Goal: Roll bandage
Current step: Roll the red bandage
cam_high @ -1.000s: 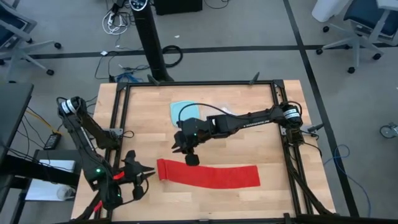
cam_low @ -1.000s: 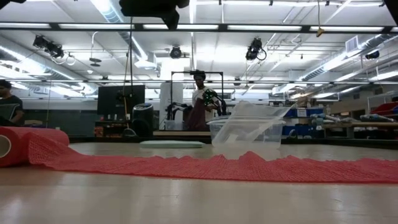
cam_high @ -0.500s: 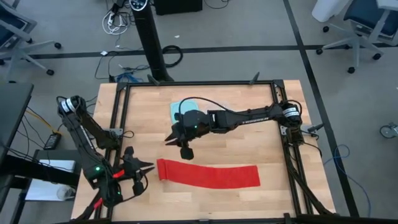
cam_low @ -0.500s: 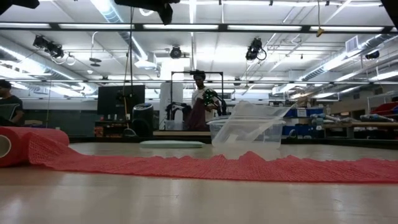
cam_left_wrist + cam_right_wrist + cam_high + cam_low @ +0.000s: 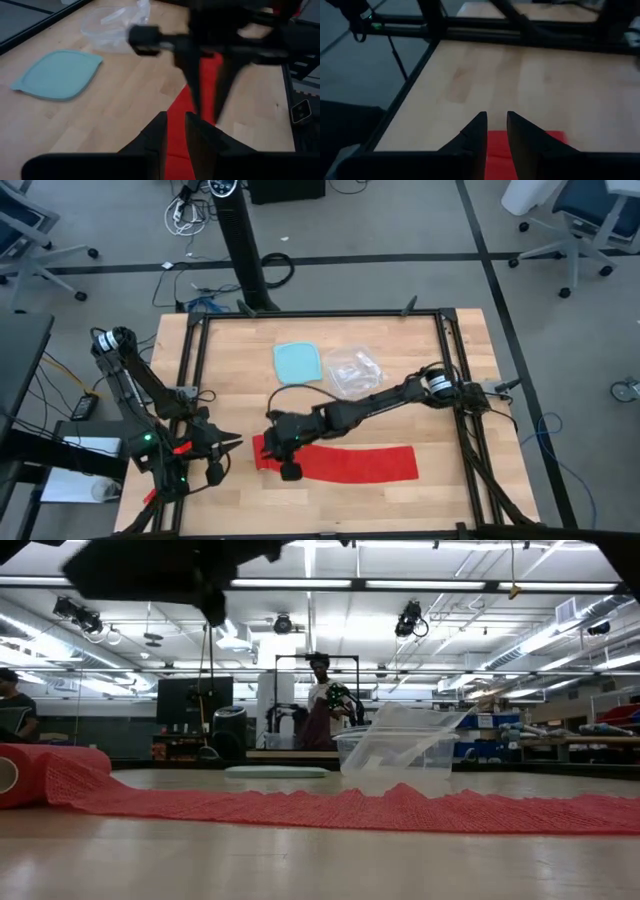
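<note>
Right gripper (image 5: pixel 289 465) of mine hangs over the rolled end of the bandage (image 5: pixel 340 462), fingers a narrow gap apart, holding nothing. It lies flat on the table (image 5: pixel 440 420): light, floppy fabric, best pinched at that roll.

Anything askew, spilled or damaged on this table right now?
Nothing stands out. The bandage lies flat and mostly unrolled, with a small roll begun at its left end. The light-blue lid and clear container sit intact behind it.
</note>
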You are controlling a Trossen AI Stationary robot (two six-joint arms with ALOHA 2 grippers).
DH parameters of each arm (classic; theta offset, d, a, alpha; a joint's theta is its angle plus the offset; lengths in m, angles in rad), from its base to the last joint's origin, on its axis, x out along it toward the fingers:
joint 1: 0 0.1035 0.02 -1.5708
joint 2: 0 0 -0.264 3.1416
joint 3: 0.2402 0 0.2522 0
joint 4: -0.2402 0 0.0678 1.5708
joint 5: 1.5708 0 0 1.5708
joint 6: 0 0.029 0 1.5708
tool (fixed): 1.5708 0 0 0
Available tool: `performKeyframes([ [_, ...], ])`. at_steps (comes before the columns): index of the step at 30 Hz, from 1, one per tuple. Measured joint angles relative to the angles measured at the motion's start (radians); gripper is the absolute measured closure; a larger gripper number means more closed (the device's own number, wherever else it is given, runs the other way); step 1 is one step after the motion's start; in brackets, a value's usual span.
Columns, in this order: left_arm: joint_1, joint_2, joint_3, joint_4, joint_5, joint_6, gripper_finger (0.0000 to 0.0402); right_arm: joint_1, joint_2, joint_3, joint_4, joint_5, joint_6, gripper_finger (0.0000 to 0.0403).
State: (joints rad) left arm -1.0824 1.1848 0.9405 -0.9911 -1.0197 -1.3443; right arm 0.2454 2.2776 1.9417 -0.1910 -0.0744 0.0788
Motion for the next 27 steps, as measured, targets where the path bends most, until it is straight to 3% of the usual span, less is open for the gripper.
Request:
performKeyframes([
  [10,-0.001,-0.004,0.0,-0.006,0.02,0.002,0.033,-0.058,0.162,0.314,-0.167,-0.021,-0.05,0.0329],
  [16,-0.014,-0.003,0.0,-0.006,0.024,-0.018,0.033,-0.078,0.178,0.312,-0.291,-0.024,-0.095,0.0331],
  [27,-0.033,0.086,0.0,0.105,0.045,-0.037,0.033,-0.085,0.243,0.287,-0.273,-0.018,-0.148,0.0345],
])
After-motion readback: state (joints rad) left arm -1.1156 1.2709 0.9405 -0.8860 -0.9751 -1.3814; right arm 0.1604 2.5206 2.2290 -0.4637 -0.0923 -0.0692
